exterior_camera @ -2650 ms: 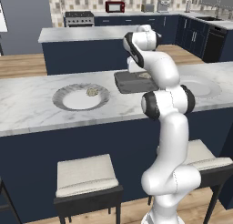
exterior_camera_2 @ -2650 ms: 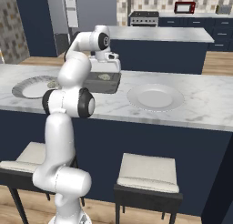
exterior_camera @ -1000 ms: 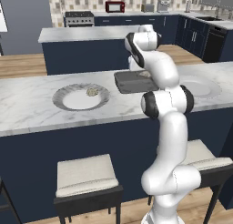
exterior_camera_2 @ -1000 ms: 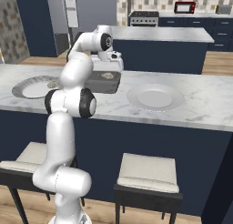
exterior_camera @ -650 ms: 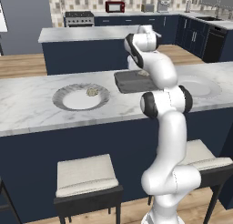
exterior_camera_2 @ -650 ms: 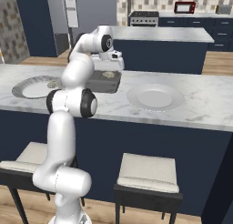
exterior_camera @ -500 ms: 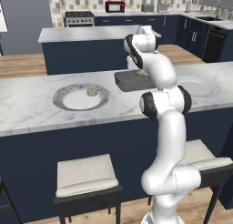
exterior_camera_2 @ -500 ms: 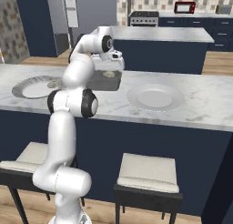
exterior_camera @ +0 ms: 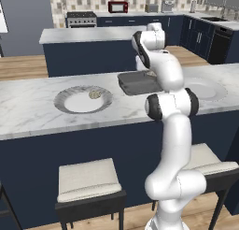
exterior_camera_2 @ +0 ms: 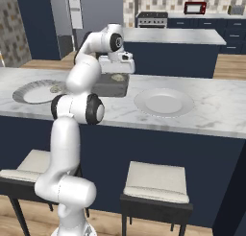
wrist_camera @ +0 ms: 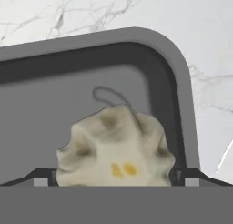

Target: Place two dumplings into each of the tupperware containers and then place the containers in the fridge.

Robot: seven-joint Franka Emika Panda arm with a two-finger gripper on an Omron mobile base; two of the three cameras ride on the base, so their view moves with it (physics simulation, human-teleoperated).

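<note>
Tool (wrist_camera: 116, 180) jaws stand wide on either side of a dumpling (wrist_camera: 116, 148) that sits between the finger tips, inside a tupperware container (wrist_camera: 179, 104) on the marble tabletop (wrist_camera: 205, 45); whether the tips touch it cannot be told. Small, lumpy and pleated, the piece looks light and soft, likely to squash under a hard pinch, so a gentle hold across its broad middle seems best. From the left base camera, a second dumpling (exterior_camera: 94, 94) rests on a round plate (exterior_camera: 70, 94) at nine o'clock of the container, and another plate (exterior_camera_2: 163, 102) lies at three o'clock. Low walls leave little room beside the corner.
</note>
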